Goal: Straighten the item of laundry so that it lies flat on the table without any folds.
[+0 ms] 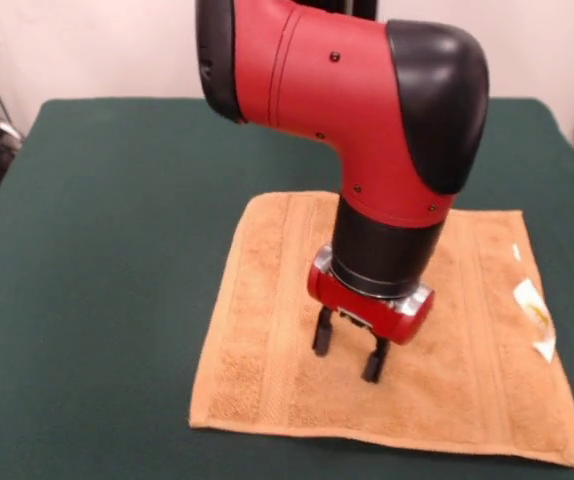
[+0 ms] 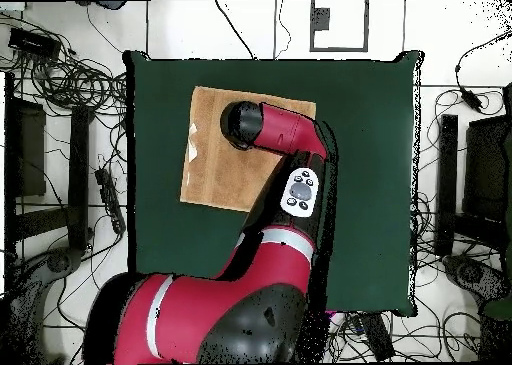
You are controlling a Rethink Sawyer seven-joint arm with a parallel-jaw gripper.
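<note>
We found the orange-yellow terry towel (image 1: 267, 330) spread on the green table (image 1: 97, 250), toward its near edge in the front view, its white care tag (image 1: 535, 318) at the right border. The gripper (image 1: 347, 350) rested on the towel's middle with its two fingers apart and holding nothing. We judged the flattening nearly finished; next we would check the edges for any remaining fold and lift clear.

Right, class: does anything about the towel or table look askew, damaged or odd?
Nothing much stands out. The square orange-yellow terry towel lies flat on the dark green table, with no folds showing. Its white care tag sticks out sideways. The open pincer rests on it.
</note>
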